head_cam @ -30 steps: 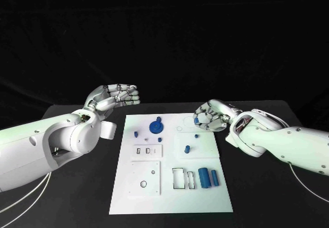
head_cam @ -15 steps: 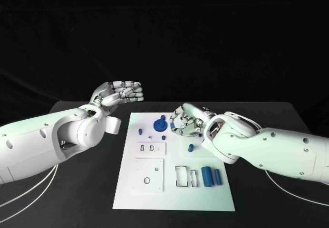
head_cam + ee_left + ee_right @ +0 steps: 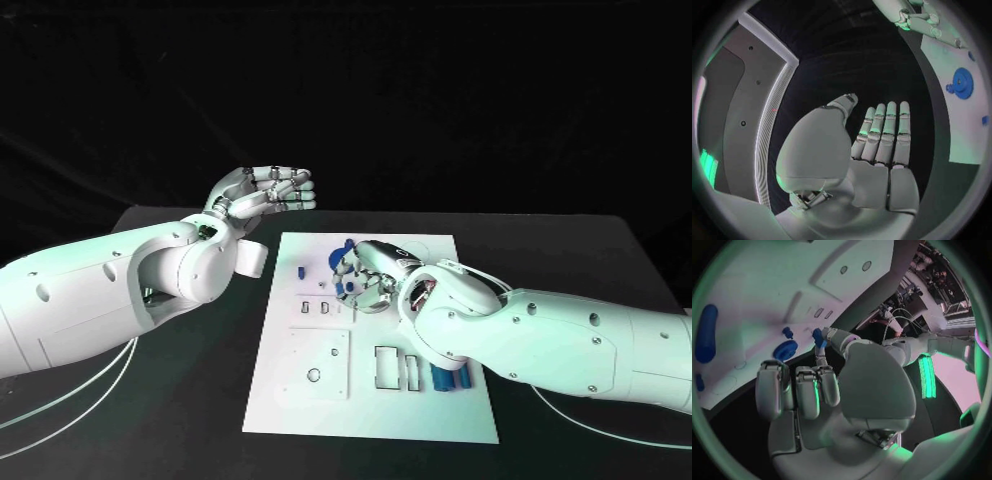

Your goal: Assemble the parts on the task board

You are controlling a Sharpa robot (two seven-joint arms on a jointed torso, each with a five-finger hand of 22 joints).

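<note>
The robot's right hand (image 3: 364, 280) pinches a small blue plastic peg (image 3: 817, 336) above the white rectangular task board (image 3: 296, 405); it should lower squarely into its socket. The left hand (image 3: 270, 190), fingers extended, holds nothing.

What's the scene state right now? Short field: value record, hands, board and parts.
left hand: raised beyond the board's far left corner, fingers extended, holds nothing
right hand: over the upper middle of the board, pinching a small blue part at its fingertips
board: white plate, flat in the middle of the black table
blue disc: near the board's far edge, close to the right hand
blue cylinders: lying at the board's near right, partly behind the right arm
</note>
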